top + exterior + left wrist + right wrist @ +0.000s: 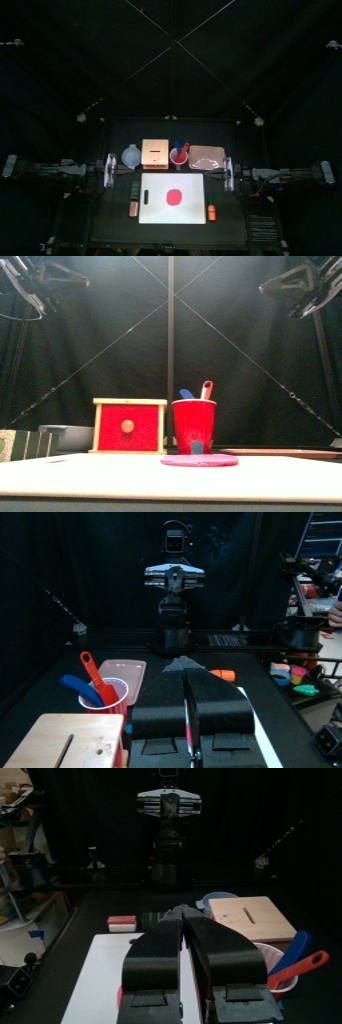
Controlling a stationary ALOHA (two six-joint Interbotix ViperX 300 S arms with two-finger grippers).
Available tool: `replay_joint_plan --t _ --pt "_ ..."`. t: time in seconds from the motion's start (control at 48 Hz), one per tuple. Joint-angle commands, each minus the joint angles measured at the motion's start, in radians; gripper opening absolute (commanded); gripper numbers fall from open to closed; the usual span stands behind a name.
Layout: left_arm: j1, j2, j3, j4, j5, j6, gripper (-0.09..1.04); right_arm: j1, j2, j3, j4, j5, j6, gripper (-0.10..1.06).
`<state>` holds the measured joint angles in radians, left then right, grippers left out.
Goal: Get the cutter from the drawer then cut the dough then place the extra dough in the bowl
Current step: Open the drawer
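Both grippers are clenched on nothing. From above, the left gripper (110, 170) hangs off the back left corner of the white cutting board (150, 215) and the right gripper (230, 173) off its back right corner, each clear of the board's edge. The red dough disc (171, 195) lies near the board's middle with bare white all round it. Behind the board's back edge runs a row: blue-grey bowl (131, 155), wooden box (156, 153), red cup (179, 155), pink tray (205, 157). The bowl sits near the left gripper and the tray near the right one. Two small toys lie just off the board's left edge, another small toy (211, 211) just off its right edge.

At table height, the box's red drawer front (130, 426) sits within its frame. The cup, holding a blue utensil (186, 394) and a red utensil (206, 389), stands right behind the dough. Both arms sit high in the upper corners — open air over everything on the table.

On the left wrist, the jaws meet at their tips, nothing between them; cup and tray lie to one side, the board's edge to the other.

On the right wrist, the jaws are likewise pressed together and empty, above bare board — box and bowl lie off to one side.
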<state>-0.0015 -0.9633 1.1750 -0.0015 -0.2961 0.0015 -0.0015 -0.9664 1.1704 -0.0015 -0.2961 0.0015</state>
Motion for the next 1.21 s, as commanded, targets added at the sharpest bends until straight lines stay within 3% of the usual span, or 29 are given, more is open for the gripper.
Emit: replay_joint_plan --t 0.021,0.083,0.167,0.271,0.417,0.562,0.771,0.958,1.208 --pt "-0.006 0.040 -0.026 -0.015 -0.009 -0.011 -0.06 -0.015 0.040 -0.018 0.000 -0.006 0.000 -0.02" --pt "-0.005 0.055 -0.031 -0.052 -0.015 -0.021 -0.04 -0.029 0.081 -0.040 0.000 -0.008 0.000 0.01" --pt "0.003 0.109 -0.032 -0.215 -0.057 -0.061 -0.01 -0.069 0.195 -0.106 0.000 -0.009 0.000 0.02" --pt "-0.005 0.193 -0.021 -0.437 -0.115 -0.094 -0.01 -0.129 0.387 -0.261 0.000 -0.009 0.002 0.02" --pt "-0.020 0.333 -0.018 -0.681 -0.153 -0.124 -0.01 -0.173 0.626 -0.472 -0.005 -0.003 -0.005 0.03" --pt "-0.087 0.476 -0.032 -0.781 -0.189 -0.133 -0.01 -0.224 0.873 -0.669 -0.044 0.040 0.002 0.03" --pt "-0.161 0.630 -0.048 -0.927 -0.373 -0.140 -0.01 -0.249 1.175 -0.925 -0.077 0.238 -0.003 0.03" --pt "-0.213 0.712 -0.058 -0.999 -0.449 -0.140 -0.01 -0.252 1.249 -0.996 -0.160 0.459 0.000 0.03" --pt "-0.218 0.842 -0.121 -1.008 -0.453 -0.140 0.04 -0.252 1.272 -0.996 -0.198 0.561 0.000 0.03"
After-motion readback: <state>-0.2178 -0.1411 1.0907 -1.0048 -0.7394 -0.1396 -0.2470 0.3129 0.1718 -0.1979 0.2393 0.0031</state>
